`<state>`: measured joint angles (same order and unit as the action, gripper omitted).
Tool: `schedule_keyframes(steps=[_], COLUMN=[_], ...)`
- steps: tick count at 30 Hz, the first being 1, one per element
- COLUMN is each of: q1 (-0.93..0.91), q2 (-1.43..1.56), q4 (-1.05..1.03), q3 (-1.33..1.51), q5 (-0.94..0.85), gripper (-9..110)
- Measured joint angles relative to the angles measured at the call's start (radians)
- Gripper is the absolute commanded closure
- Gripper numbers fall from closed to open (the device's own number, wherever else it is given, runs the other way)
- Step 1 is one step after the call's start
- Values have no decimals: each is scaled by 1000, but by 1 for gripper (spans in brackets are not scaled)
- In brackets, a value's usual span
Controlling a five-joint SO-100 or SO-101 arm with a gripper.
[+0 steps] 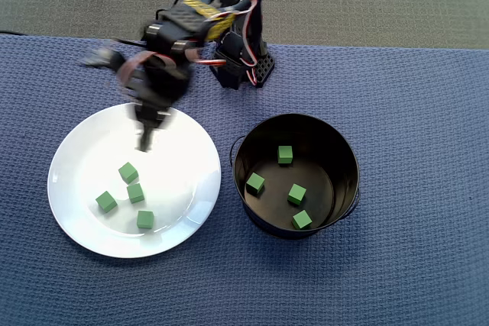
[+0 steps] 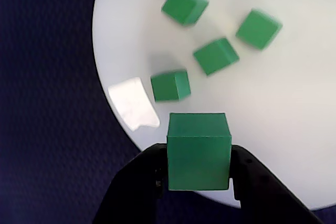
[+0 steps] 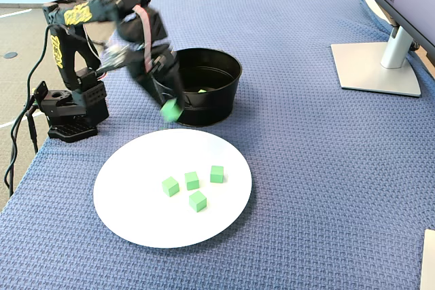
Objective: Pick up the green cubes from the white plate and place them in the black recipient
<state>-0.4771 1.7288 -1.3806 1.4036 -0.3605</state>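
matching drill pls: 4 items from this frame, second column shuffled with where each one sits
1. gripper
2. plate
3. pot
4. monitor stand

a. holds four loose cubes, fixed view's near side
b. shut on one cube
c. holds four cubes, beside the plate
d. fixed view's far right, on the cloth

Pairs: 1-b, 2-a, 3-c, 4-d

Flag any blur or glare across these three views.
Overhead view: the gripper is motion-smeared; the white plate is sharp. Wrist view: the held green cube is crisp, the cubes beyond blurred, with a glare patch. Fixed view: the arm is smeared.
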Motion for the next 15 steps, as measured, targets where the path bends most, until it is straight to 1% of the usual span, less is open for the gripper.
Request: schedule_keyframes(steps=[6,9,11,15], q1=[394,557,643,713], q2=[123,141,144,110], q4=[23,49,64,104], q3=[207,272,296,298], q5=[140,212,252,293], gripper=[102,102,102,102])
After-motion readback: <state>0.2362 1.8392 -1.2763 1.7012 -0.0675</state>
